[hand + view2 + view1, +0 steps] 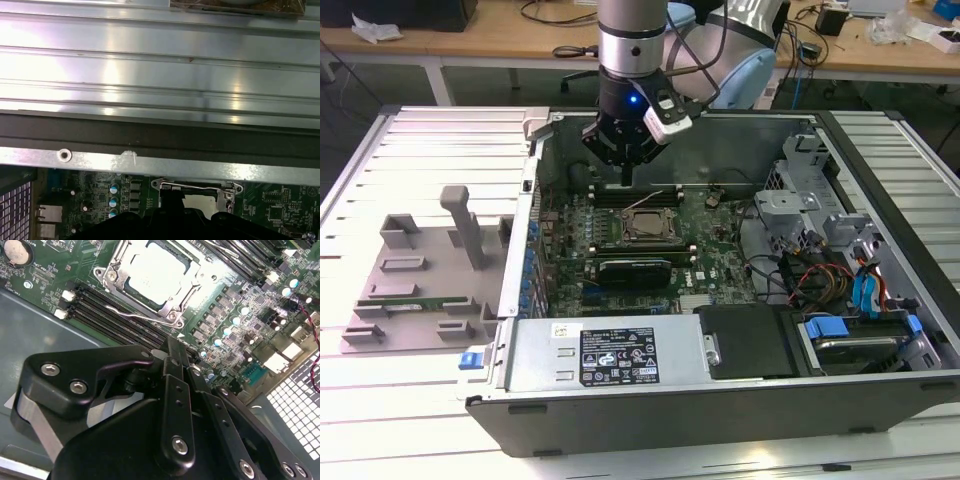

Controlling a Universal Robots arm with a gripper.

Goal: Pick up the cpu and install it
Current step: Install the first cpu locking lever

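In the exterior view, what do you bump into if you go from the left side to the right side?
Grey plastic holder → cpu in its socket, with the gripper above it → red and black cables → blue drive clips.

Cpu (159,271) top: pale satin metal. Hand (172,352): matt black, bright metal screws. Motherboard (240,315): glossy green. Desk (420,150): ribbed, shiny metal.
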